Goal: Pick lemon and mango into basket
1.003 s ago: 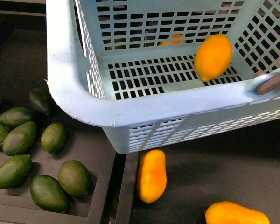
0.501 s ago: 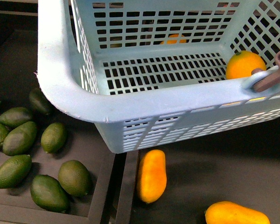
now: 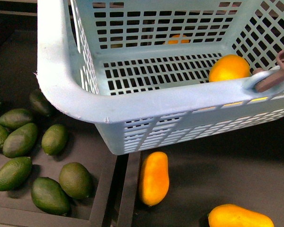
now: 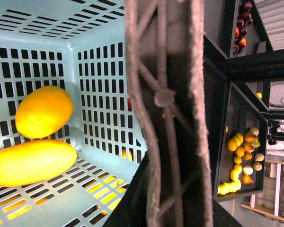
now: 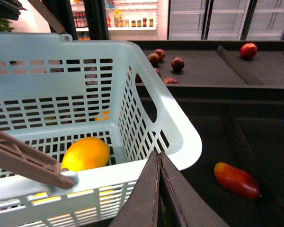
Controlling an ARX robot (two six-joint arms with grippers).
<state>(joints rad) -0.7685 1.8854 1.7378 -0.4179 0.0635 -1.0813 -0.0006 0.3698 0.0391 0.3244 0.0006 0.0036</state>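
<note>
The pale blue basket [image 3: 132, 106] fills the upper front view, and its rim [image 5: 177, 137] lies just beyond my right gripper. In it rest the lemon [image 3: 228, 67] and a mango [image 4: 31, 162], side by side on the slotted floor. The lemon [image 4: 43, 111] touches the mango in the left wrist view. My left gripper [image 4: 168, 201] is shut on the basket's brownish-mauve handle [image 4: 165, 99], which hides most of the fingers. My right gripper [image 5: 158, 163] is shut and empty, just outside the basket's near wall, close to the lemon [image 5: 85, 153]. Two more mangoes [image 3: 154, 178] [image 3: 239, 216] lie on the dark tray below the basket.
Several dark green avocados [image 3: 19, 139] lie in the left tray, with a raised divider [image 3: 116, 189] between the trays. A red-orange fruit [image 5: 236, 179] lies on the dark shelf beside the basket. Dark red fruits [image 5: 177, 63] sit further back. The basket handle [image 3: 274, 78] rises from the rim.
The lemon dropped from mid-air into the basket, rolled to the right corner, then back a little left. The basket shifted slightly left.
</note>
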